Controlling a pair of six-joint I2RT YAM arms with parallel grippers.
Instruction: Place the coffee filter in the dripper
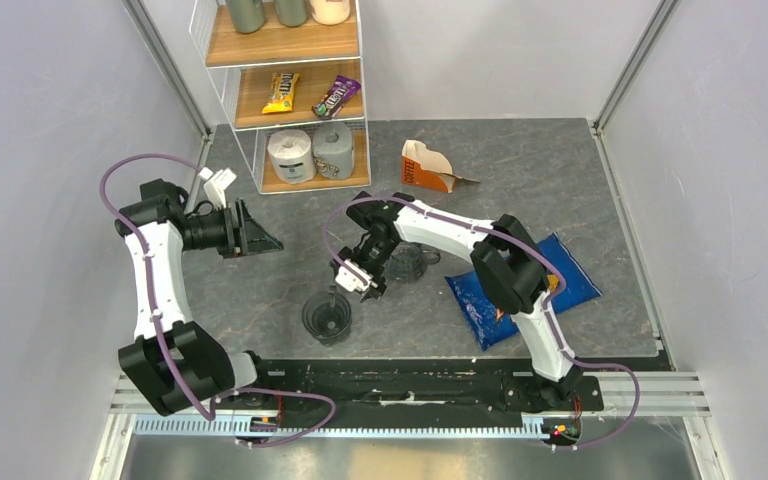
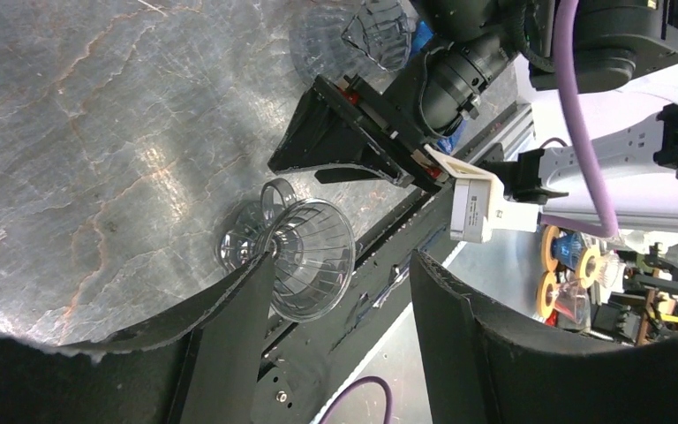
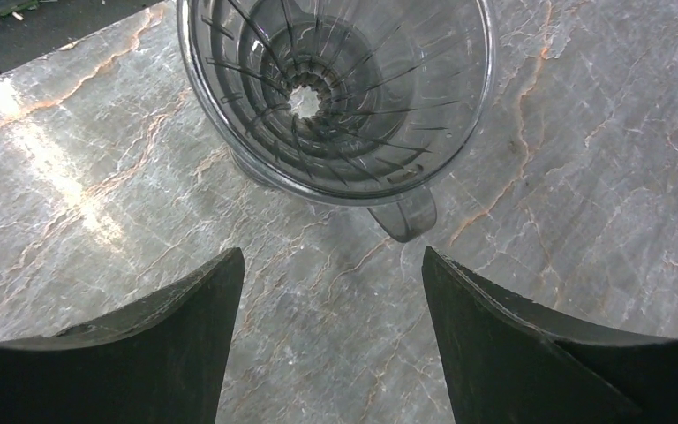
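Note:
The dripper (image 1: 327, 315), a dark smoky plastic cone with a small side handle, stands upright on the grey stone table near the front. It is empty in the right wrist view (image 3: 335, 88), and it also shows in the left wrist view (image 2: 309, 256). My right gripper (image 1: 352, 290) is open and empty just above and behind the dripper, its jaws apart (image 3: 331, 261) on the handle side. My left gripper (image 1: 265, 240) is open and empty (image 2: 342, 265), off to the dripper's far left. No loose coffee filter shows in any view.
An orange-and-white filter packet (image 1: 430, 165) lies at the back. A clear glass mug (image 1: 407, 262) stands right of my right gripper. A blue bag (image 1: 520, 290) lies at the right. A wire shelf (image 1: 290, 100) with paper rolls and snacks stands at the back left.

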